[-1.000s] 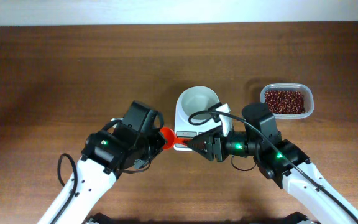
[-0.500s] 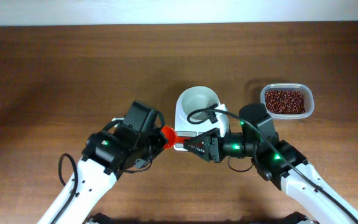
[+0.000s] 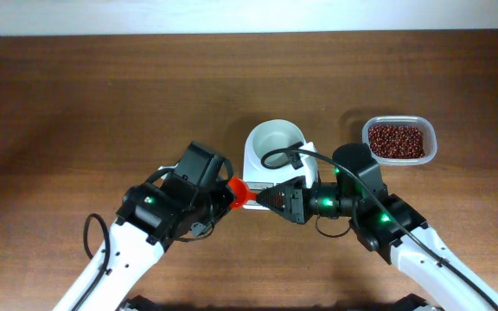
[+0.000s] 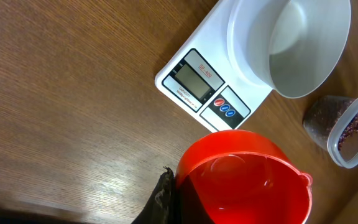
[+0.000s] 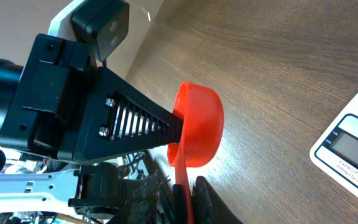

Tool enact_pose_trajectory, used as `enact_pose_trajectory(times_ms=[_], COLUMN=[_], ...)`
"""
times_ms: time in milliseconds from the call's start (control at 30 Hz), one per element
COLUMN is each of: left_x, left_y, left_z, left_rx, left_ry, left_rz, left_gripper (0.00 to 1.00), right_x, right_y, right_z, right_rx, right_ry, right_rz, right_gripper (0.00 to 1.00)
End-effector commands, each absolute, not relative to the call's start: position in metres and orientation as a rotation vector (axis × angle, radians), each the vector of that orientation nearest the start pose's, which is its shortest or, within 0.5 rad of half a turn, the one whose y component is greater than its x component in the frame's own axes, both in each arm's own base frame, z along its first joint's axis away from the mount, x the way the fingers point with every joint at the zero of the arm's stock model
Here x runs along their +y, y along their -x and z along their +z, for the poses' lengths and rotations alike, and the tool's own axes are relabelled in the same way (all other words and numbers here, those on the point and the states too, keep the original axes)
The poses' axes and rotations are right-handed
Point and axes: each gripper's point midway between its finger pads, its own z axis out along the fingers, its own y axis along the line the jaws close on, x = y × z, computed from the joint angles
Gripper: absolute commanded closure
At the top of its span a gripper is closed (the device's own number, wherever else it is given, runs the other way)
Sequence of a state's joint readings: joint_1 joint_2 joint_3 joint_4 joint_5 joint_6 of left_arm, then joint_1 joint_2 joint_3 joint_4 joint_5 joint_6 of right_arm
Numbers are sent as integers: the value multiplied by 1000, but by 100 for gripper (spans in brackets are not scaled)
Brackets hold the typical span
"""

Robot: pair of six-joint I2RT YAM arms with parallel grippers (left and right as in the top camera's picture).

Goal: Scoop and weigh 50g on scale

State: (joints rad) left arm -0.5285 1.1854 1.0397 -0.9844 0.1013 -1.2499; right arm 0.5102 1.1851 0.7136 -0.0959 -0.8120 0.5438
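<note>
Just before the scale [image 4: 194, 84], mid-bench [image 3: 102, 104], the empty red scoop [image 5: 197, 124] hangs between both hands. Our left hand [image 3: 226, 192] grips it tightly; our right hand [image 5: 184, 199] is now closing on its handle [image 5: 182, 177], so the handover looks nearly done.

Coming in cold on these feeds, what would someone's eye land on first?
The red scoop, empty, hangs in front of the scale at the centre of the overhead view. The left gripper is clamped on its cup, and its handle runs between the fingers of the right gripper. Behind it the scale's white bowl sits empty, and a clear tub of dark red beans lies to the scale's right.
</note>
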Motion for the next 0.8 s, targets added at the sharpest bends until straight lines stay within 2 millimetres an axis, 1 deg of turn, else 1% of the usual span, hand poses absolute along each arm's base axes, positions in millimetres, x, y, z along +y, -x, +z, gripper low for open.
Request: enact_pose_trajectory(times_ms=[0,100,233,333,433,467,533,567,600,667,700,733,767], left_x=[-152,-150,-150,-149,-150,-150,-149,-149,-147,-145,-143,-141,-139], left_y=[-232,-233,-233,-234,-234,-233,-233,-233,-233,-233,-233,-231,-230], left_z=[165,164,164,164,164,164,164,164,164,163,162,161,160], left_rx=[2673,2663,2663,2663,2663,2664,2666,2666,2667,2662,2660,2663,2666], left_ry=[1011,1012,1012,1012,1012,1011,1004,1001,1004,1006,1010,1013,1016], left_rz=[-592,-578,-578,-577,-578,-578,-576,-575,-560,-541,-526,-508,-494], left_gripper=[100,100,100,100,100,95,76,60,43,36,32,27,24], right_x=[272,273,273,273,273,273,273,273,273,272,272,270,267], right_y=[-218,-216,-216,-215,-214,-213,-213,-214,-214,-215,-215,-216,-217], right_z=[197,198,198,198,197,198,198,198,198,197,197,196,195], right_rx=[2247,2244,2244,2247,2254,2253,2246,2238,2230,2225,2218,2220,2229], right_ry=[527,537,537,538,540,543,555,566,580,584,592,594,582], right_rz=[1490,1506,1506,1509,1517,1521,1514,1507,1500,1487,1477,1464,1454], right_gripper=[84,85,93,96,96,96,96,96,96,96,96,96,96])
